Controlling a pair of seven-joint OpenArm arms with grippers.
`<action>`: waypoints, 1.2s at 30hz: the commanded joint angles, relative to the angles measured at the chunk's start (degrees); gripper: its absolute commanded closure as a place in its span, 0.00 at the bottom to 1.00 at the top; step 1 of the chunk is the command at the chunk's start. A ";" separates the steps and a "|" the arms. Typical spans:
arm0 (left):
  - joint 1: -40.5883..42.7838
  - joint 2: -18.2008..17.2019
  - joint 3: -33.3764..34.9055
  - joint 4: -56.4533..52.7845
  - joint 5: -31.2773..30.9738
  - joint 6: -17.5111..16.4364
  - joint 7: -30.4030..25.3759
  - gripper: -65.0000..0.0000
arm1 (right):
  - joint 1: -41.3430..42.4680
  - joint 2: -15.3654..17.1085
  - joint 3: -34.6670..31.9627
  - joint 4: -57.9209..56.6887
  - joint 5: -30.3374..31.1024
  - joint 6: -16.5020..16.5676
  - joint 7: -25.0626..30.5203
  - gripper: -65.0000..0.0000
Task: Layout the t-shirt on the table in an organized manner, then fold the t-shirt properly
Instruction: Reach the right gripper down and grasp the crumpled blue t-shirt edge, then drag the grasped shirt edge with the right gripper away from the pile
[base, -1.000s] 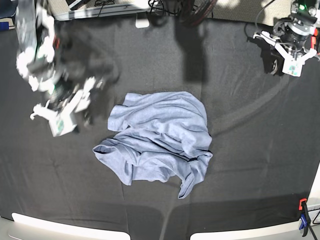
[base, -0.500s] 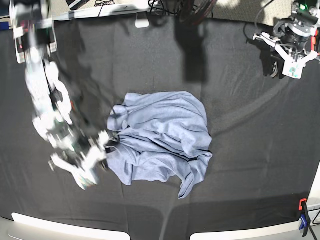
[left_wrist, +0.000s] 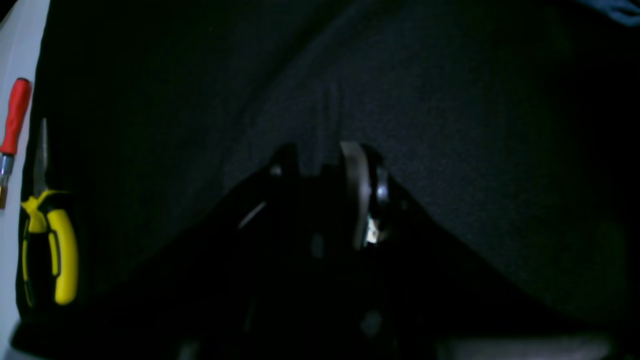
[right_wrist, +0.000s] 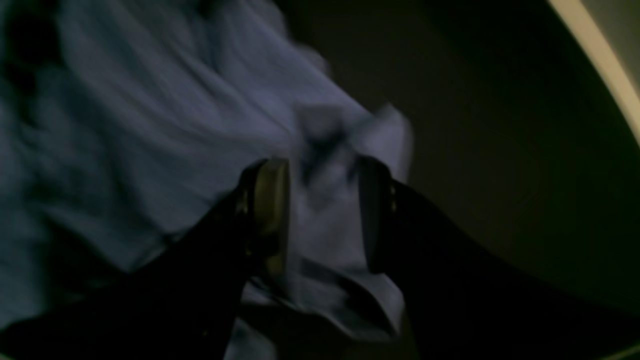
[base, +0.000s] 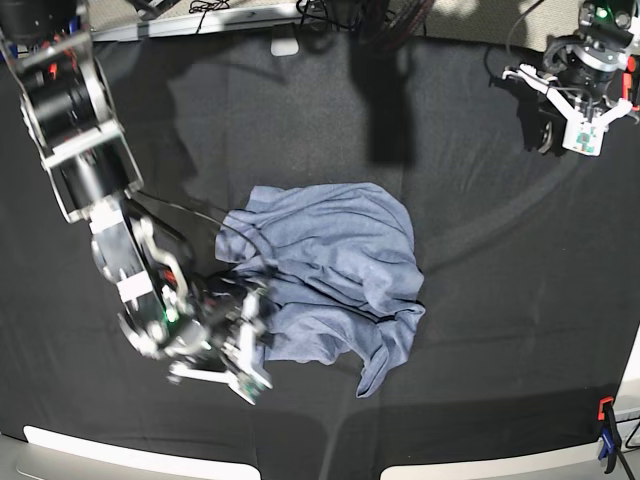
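Observation:
The light blue-grey t-shirt (base: 335, 265) lies crumpled in the middle of the black table (base: 480, 300); no lettering shows. My right gripper (base: 245, 350) is at the shirt's lower left edge. In the right wrist view the right gripper (right_wrist: 322, 200) is open, its fingers (right_wrist: 270, 215) still above the shirt (right_wrist: 150, 110); the picture is blurred. My left gripper (base: 572, 125) hangs over bare cloth at the far right, well away from the shirt. In the left wrist view the left gripper (left_wrist: 320, 170) is empty, its jaws a little apart.
Yellow-handled pliers (left_wrist: 52, 250) and a red-handled tool (left_wrist: 15, 115) lie at the table's edge beside my left arm. An orange and blue clamp (base: 606, 430) grips the near right corner. Cables and gear (base: 340, 15) line the back edge.
My right arm has swept from the far left of the table down and right to the shirt's lower left edge, jaws now open above it. The left arm has barely moved.

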 joint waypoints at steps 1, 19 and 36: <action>0.33 -0.44 -0.26 1.09 -0.22 0.09 -1.29 0.80 | 2.99 -0.37 0.44 0.07 1.68 0.24 -0.09 0.66; 0.33 -0.44 -0.26 1.09 -0.22 0.09 -1.29 0.80 | 6.71 -2.71 0.39 -6.01 4.02 6.84 -6.12 0.66; 0.33 -0.44 -0.26 1.09 -0.24 0.09 -1.27 0.80 | 6.64 -2.71 0.39 -5.99 9.94 6.21 -6.56 0.31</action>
